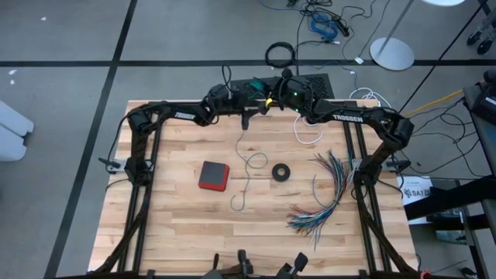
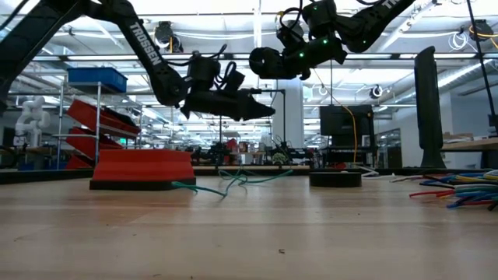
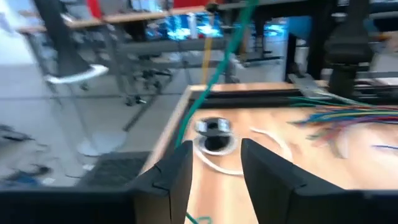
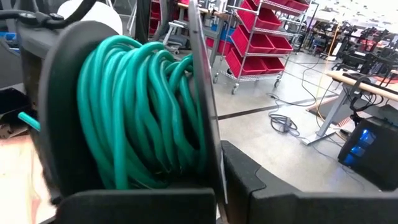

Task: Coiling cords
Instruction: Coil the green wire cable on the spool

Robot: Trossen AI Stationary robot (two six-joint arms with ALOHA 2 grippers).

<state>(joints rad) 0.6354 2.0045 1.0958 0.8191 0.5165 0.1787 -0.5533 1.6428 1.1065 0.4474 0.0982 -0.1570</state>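
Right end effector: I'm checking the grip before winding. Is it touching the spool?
Touching. The right wrist view shows the spool pinched by its thin flange in the shut right end effector.

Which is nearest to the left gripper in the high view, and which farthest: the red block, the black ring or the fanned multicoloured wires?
Measured from the left gripper, at the table's far edge:
1. Black ring, toward the table's middle, a little to the right.
2. Red block, to the left; nearly as close as the ring, too close to call.
3. Multicoloured wires, far right.
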